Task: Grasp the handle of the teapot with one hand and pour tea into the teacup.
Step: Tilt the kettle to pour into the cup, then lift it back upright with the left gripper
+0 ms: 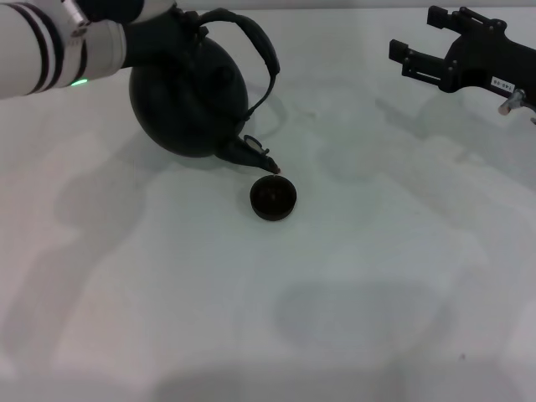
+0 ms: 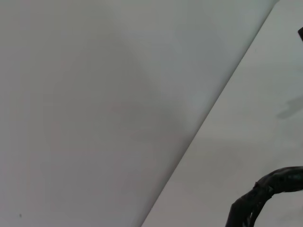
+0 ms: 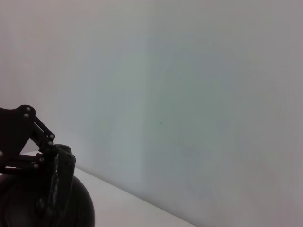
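The black teapot [image 1: 188, 96] is tilted, with its spout [image 1: 251, 153] pointing down at the rim of the small black teacup [image 1: 273, 198] on the white table. My left gripper [image 1: 172, 23] is at the pot's upper left and is shut on the arched handle [image 1: 261, 46]. The handle's wrapped surface shows in the left wrist view [image 2: 267, 191]. The right wrist view shows the left gripper [image 3: 28, 137] on the handle [image 3: 57, 182] over the pot [image 3: 78, 208]. My right gripper [image 1: 410, 33] hangs open and empty at the far right, well away from both.
The white table [image 1: 352, 276] stretches to the front and right of the cup. A pale wall stands behind it in the wrist views [image 3: 189, 71].
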You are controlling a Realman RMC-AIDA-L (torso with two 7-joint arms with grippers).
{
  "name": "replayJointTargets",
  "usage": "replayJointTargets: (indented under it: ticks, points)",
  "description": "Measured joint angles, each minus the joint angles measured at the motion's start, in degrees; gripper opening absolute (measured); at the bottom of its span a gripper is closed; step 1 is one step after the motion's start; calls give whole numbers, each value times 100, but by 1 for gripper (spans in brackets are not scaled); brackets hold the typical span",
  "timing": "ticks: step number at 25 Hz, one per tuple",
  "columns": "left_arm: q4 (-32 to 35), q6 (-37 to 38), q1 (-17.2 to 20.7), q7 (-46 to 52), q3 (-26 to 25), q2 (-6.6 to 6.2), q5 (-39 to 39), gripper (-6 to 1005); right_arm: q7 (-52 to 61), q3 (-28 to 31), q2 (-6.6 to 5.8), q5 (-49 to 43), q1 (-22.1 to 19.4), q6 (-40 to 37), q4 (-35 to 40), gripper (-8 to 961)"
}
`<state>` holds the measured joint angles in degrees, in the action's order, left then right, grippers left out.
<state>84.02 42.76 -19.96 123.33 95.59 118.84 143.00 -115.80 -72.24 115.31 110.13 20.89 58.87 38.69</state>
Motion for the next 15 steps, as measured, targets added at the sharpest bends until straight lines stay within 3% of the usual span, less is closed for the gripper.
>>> replayJointTargets:
  ticks: [15]
  points:
    - [10,11,24,8,73,-1,30,127,-4,70,0,0,11,-25,-28,844]
